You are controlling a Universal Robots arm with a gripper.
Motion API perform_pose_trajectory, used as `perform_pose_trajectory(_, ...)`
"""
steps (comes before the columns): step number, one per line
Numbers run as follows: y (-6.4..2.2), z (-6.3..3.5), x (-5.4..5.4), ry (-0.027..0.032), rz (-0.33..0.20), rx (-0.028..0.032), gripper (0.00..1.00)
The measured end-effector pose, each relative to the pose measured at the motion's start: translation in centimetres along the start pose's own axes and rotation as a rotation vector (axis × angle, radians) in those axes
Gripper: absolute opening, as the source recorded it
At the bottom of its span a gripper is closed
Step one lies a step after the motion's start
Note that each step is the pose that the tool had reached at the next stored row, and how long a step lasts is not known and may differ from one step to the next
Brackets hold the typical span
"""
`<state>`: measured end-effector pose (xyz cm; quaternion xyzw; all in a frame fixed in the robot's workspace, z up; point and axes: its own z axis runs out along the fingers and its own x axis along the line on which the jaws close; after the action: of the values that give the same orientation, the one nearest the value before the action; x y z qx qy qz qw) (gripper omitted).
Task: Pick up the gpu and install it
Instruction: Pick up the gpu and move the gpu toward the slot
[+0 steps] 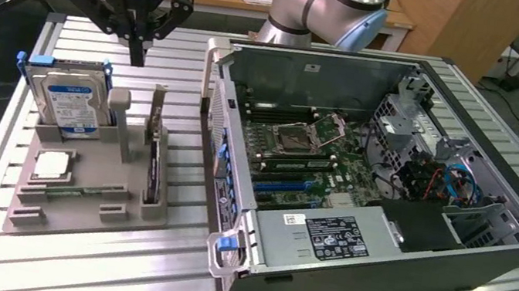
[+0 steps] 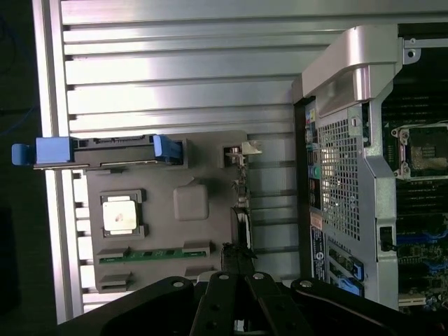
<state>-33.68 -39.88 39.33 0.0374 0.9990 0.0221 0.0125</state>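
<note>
The fingers [image 1: 137,46] are pressed together into one downward point, holding nothing and hanging in the air over the far end of a grey holder tray [image 1: 120,170] on the slatted metal tabletop [image 1: 116,263]. Just below them, toward the exterior view's left, a hard drive [image 1: 66,103] with a blue-white label stands upright in the tray. A processor chip [image 1: 53,164] and a green memory stick [image 1: 75,188] lie flat further on. The gpu [image 1: 152,153] stands on edge in the tray, apart from the fingers, below them toward the exterior view's right, beside the open computer case [image 1: 340,166].
</note>
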Motion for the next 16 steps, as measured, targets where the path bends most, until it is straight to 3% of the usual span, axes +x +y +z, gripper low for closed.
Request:
perform_pose_trajectory(9,0.0,0.0,0.0,0.0,0.0,0.0,0.11)
perform_pose_trajectory(11,0.0,0.0,0.0,0.0,0.0,0.0,0.16)
perform_pose_trajectory(14,0.0,0.0,0.0,0.0,0.0,0.0,0.35)
perform_pose_trajectory(16,0.0,0.0,0.0,0.0,0.0,0.0,0.41)
